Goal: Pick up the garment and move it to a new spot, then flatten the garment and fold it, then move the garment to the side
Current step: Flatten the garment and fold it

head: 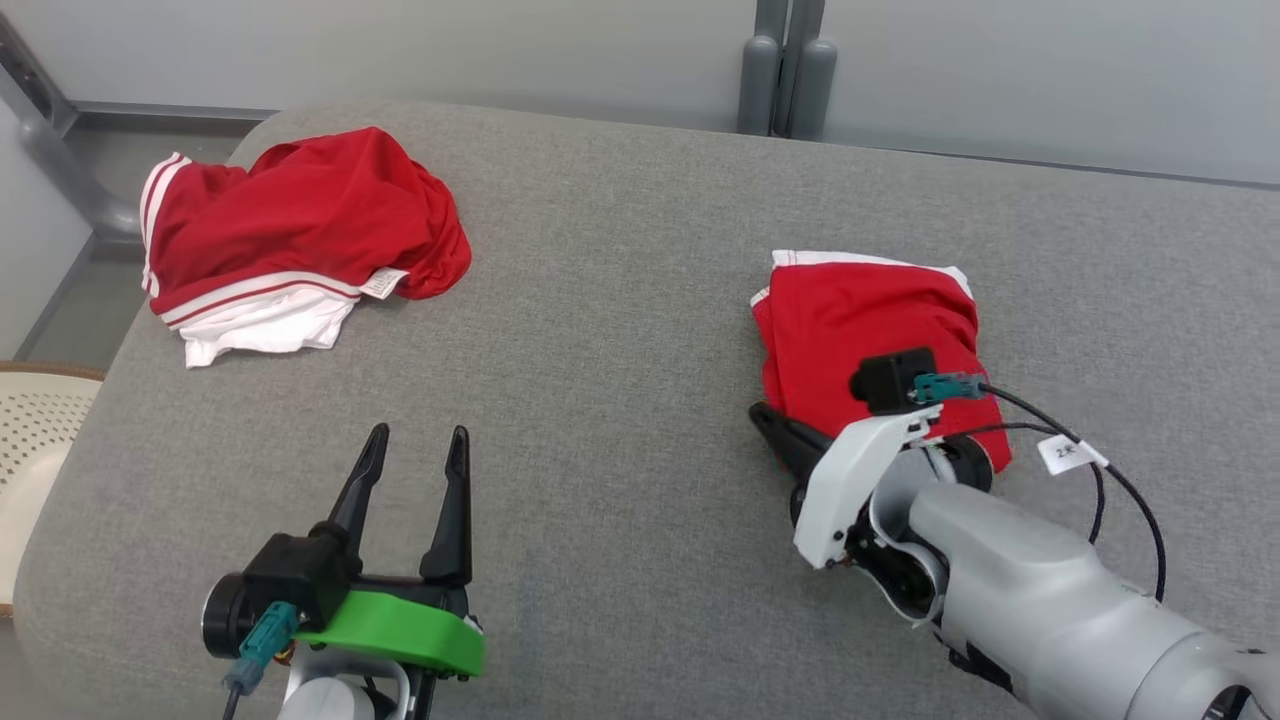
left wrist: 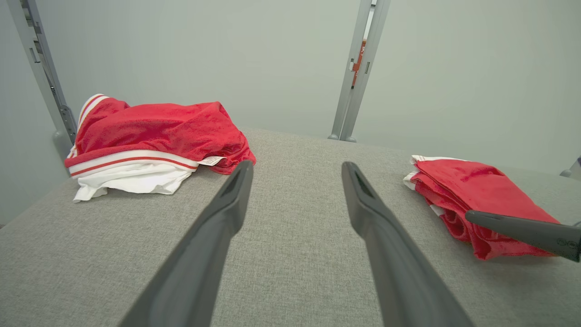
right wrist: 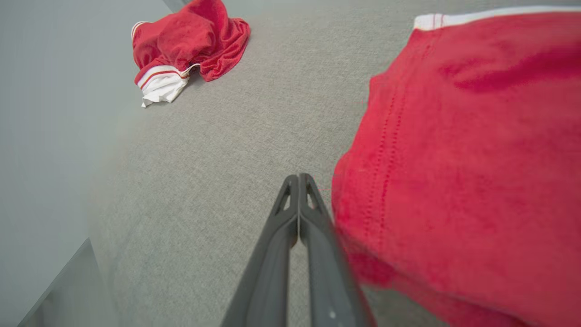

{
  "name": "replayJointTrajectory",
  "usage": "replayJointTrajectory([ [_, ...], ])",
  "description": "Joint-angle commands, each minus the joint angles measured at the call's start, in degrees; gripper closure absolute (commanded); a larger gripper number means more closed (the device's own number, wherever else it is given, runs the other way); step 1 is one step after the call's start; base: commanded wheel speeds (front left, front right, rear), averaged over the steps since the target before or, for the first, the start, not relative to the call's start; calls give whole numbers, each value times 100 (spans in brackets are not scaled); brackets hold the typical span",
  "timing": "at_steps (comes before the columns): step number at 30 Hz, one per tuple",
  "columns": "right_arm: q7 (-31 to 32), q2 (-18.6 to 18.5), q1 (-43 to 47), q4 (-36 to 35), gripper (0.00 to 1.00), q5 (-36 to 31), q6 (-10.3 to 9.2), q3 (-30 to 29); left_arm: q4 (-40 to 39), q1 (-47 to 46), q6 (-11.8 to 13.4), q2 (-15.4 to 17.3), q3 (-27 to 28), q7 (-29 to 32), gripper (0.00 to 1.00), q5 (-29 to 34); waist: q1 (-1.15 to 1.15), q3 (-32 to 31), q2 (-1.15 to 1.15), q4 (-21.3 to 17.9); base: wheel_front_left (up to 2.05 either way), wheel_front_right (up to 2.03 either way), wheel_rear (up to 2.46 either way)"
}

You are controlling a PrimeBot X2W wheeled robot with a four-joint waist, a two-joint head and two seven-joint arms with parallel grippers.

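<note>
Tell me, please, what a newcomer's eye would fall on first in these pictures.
Two red patches stand out on the grey padded table: a crumpled red-and-white garment at its far left and a folded red garment at the right. The right gripper lies shut beside the folded one's edge; the left gripper is open at the near left.

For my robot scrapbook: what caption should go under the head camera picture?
The right gripper shut beside the folded red garment; left gripper open; a crumpled red garment lies far left.
</note>
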Motion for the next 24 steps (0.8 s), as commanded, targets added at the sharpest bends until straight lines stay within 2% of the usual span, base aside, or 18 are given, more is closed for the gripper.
replayJointTrajectory([
  [1, -90, -55, 87, -74, 100, -68, -2, 33, -15, 13, -15, -17, 10, -16, 0, 64, 0, -78, 0, -119, 0, 0, 0],
  [6, -311, -357, 59, -605, 100, -376, -2, -240, -46, 123, 15, 8, 86, -16, 0, 95, 0, -244, 0, -451, 0, 0, 0],
  [7, -321, -466, 25, -756, 92, -528, -2, -494, -57, 151, 20, 21, 109, -16, 0, 104, 0, -277, 0, -524, 0, 0, 0],
  [8, -316, -550, 50, -875, 69, -657, -2, -709, -69, 168, 28, 32, 133, -16, 0, 111, 0, -306, 0, -587, 0, 0, 0],
  [10, -312, -765, 263, -1141, 0, -1111, -2, -1269, -96, 213, 45, 62, 179, -16, 0, 120, 0, -380, 0, -729, 0, 0, 0],
  [16, -314, -1066, 1031, -1876, 0, -2278, -2, -2870, -134, 352, 102, 164, 344, -17, 0, 81, 0, -610, 0, -1069, 0, 0, 0],
  [24, -315, -924, 2260, -2686, 0, -3304, -2, -4350, -173, 492, 155, 263, 523, -16, 0, 20, 0, -752, 0, -1373, 0, 0, 0],
])
